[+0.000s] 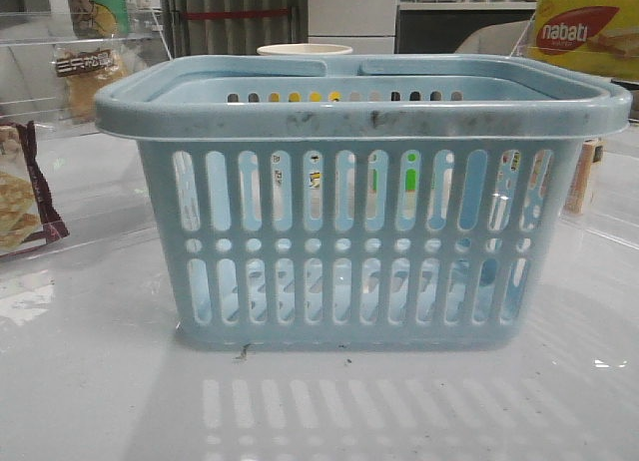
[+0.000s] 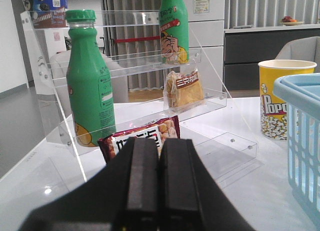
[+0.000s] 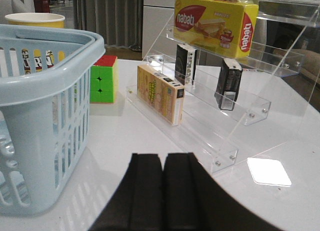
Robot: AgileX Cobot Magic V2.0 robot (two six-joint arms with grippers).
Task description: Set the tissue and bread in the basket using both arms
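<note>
We are holding both grippers pressed together, left gripper and right gripper. The bread is sitting ahead of the left one, the tissue ahead of the right one.

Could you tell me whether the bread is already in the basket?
Not yet. The bread stands upright on the clear shelf, apart from the basket; both grippers are shut and empty.

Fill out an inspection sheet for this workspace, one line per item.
Surface: white table, glossy.
Job's things: basket central; bread on left acrylic shelf; two dark packs, likely tissue, on right shelf.
Clutter: green bottle, popcorn cup, cracker bag, puzzle cube, nabati box.
Grippers: left gripper and right gripper shut, empty.
Cables: nothing seen.
Surroundings: cabinets, curtains.
</note>
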